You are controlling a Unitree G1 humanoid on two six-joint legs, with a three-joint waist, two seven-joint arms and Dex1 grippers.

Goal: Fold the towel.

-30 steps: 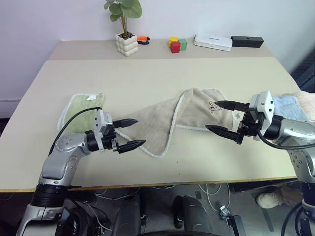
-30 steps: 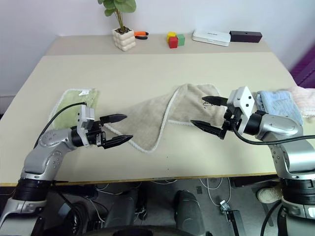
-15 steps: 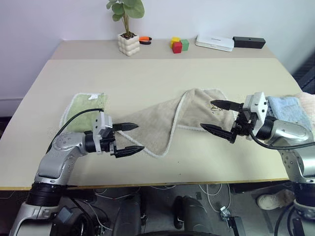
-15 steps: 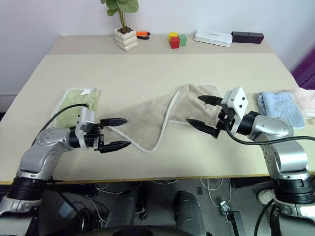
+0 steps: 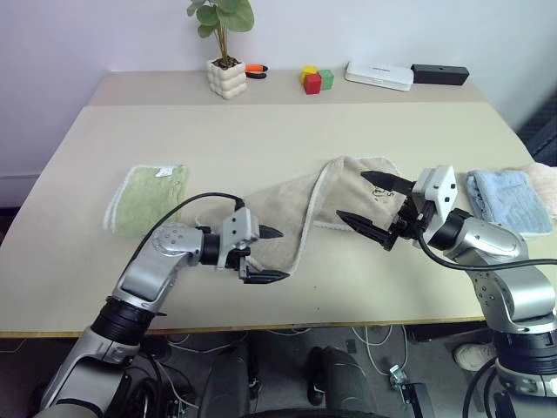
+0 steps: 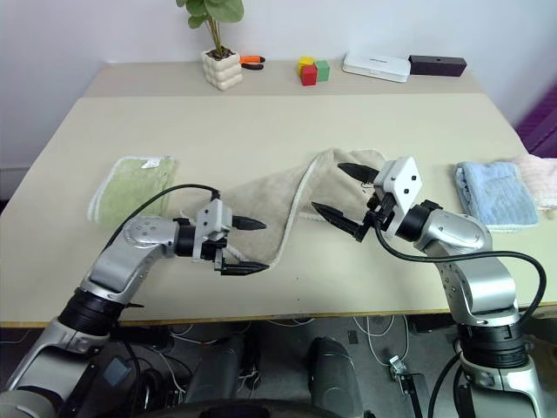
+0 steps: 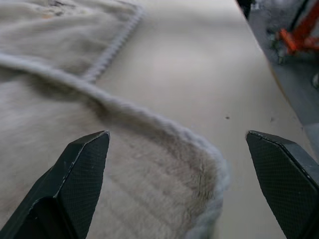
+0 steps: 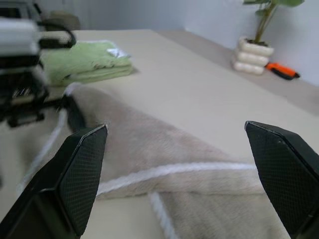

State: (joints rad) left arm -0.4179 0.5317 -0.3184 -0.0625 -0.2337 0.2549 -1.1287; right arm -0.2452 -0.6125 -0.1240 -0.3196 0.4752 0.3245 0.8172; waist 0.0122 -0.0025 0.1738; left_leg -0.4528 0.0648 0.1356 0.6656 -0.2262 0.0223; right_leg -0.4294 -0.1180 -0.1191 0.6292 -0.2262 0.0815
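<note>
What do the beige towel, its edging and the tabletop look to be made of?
The towel: soft terry-like cloth, matte; the left wrist view shows short fuzzy pile. Its edging: whitish corded or stitched trim, raised along the border. The table: smooth, matte beige surface, probably laminate, though the look leaves that open.

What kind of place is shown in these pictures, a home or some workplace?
Probably a workplace, such as an office or lab room rather than a home. A long plain table stands against a bare wall, cables hang loose under it, and a white device and a potted plant sit at its far edge.
</note>
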